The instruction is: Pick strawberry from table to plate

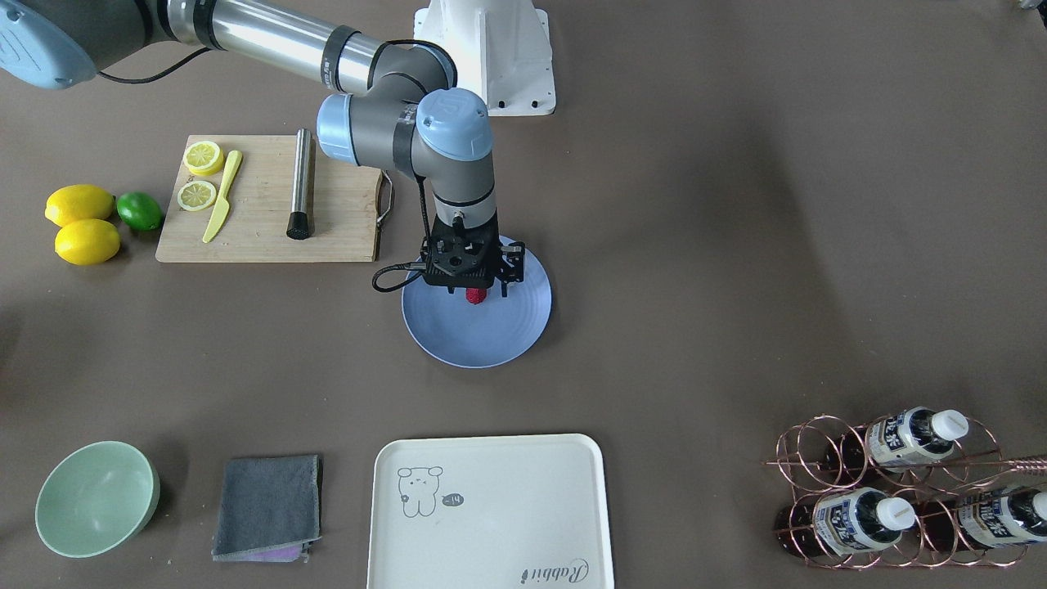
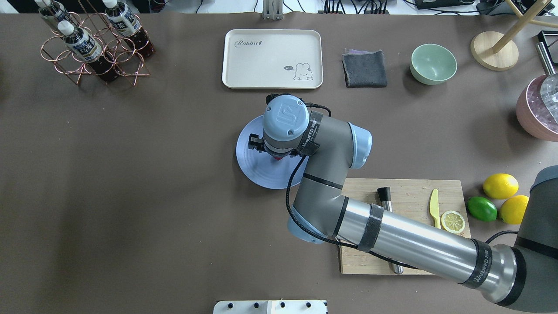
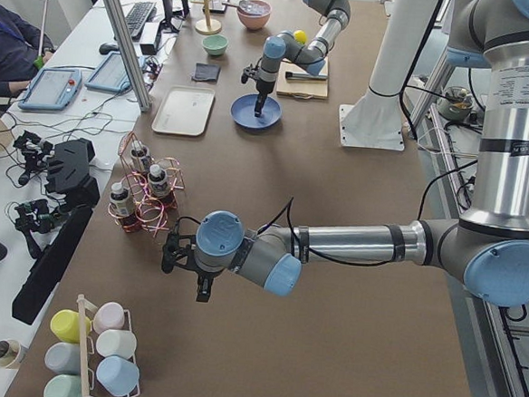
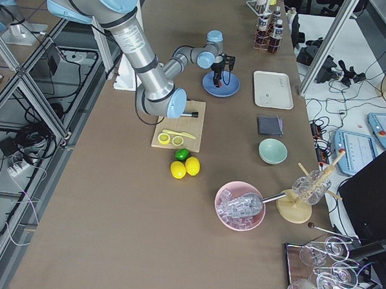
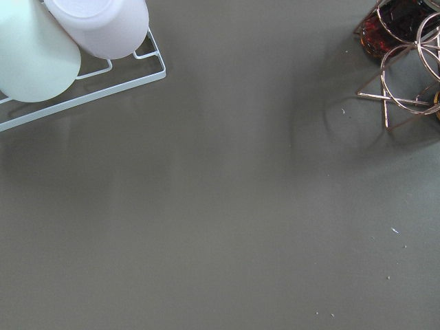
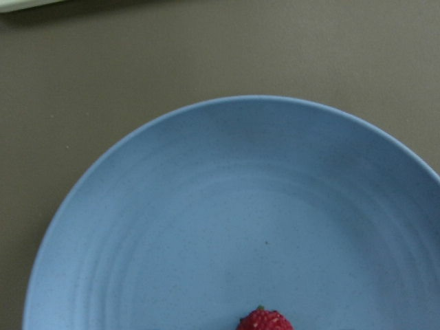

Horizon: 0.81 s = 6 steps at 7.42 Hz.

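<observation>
The strawberry [image 1: 476,296] is recorded directly beneath the right gripper [image 1: 474,283], over the middle of the plate [image 1: 483,337]. It rests there and is not held, the jaws opening. The left gripper [image 3: 202,287] is well apart beside the bottle rack [image 3: 142,194], its opening undetermined. The plate lies flat on the table [image 1: 703,245], with room noted on every side.

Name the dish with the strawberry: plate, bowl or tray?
The blue plate, beneath the right gripper: the strawberry shows against it. The green bowl and cream tray have no berry.
</observation>
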Each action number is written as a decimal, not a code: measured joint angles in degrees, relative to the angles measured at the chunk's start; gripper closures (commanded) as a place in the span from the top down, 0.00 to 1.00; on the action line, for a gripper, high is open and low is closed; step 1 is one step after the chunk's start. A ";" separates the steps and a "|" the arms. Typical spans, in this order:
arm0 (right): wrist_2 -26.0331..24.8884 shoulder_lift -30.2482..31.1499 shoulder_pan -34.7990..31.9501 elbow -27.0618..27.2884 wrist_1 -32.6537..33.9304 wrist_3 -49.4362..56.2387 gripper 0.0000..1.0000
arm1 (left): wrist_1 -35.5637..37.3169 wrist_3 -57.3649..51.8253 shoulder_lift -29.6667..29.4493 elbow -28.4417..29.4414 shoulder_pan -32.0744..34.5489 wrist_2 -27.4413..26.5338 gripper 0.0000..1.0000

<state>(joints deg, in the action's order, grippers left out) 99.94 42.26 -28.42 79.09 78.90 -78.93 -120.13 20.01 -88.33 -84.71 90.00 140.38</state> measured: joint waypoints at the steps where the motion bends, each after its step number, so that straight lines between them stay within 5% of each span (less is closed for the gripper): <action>1: 0.85 -0.11 -1.21 0.89 0.12 1.11 1.00 | 0.01 0.02 -0.01 -0.01 0.00 0.08 0.98; 3: 7.30 0.14 -6.86 2.81 1.75 5.53 1.00 | 0.08 0.02 -0.18 -0.05 0.00 0.27 0.98; 6: 17.23 7.21 -22.73 8.95 10.39 27.34 1.00 | 0.18 0.02 -0.33 -0.66 0.35 1.50 0.98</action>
<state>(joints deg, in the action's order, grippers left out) 117.17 49.47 -51.15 88.05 89.29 -51.59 -119.95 20.04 -88.67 -85.37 90.34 141.88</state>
